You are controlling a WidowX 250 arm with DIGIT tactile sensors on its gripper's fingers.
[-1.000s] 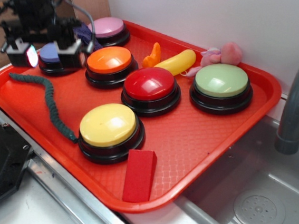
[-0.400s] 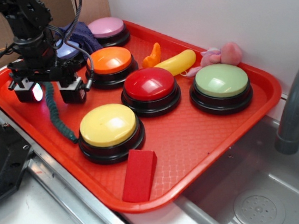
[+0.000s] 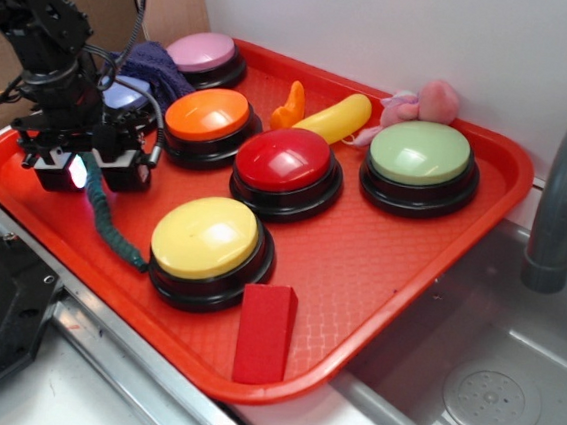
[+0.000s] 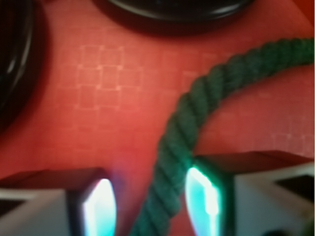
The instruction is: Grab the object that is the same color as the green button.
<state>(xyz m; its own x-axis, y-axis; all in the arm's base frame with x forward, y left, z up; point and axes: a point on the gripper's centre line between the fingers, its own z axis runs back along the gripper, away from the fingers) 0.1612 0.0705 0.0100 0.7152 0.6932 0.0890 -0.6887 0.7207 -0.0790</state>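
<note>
The object, a dark green ribbed rope-like strand point(image 3: 101, 207), lies on the left part of the red tray point(image 3: 379, 262), its end reaching the yellow button's base. My gripper point(image 3: 79, 171) is lowered over the strand near its upper bend. In the wrist view the strand point(image 4: 197, 98) curves down between my two lit fingertips, with my gripper point(image 4: 152, 209) open and a gap on both sides, narrower on the right. The pale green button point(image 3: 420, 152) sits at the tray's far right.
Yellow point(image 3: 206, 237), red point(image 3: 285, 159), orange point(image 3: 207, 113), pink point(image 3: 201, 52) and blue point(image 3: 126, 94) buttons crowd the tray. A red block point(image 3: 265, 332) lies at the front edge. A dark blue cloth point(image 3: 156, 60), yellow banana toy point(image 3: 335, 117) and pink toy point(image 3: 425, 102) are behind. A sink point(image 3: 487, 393) is to the right.
The arm came almost straight down onto the strand. In the last half second it settled slightly left, jaws straddling the strand.
</note>
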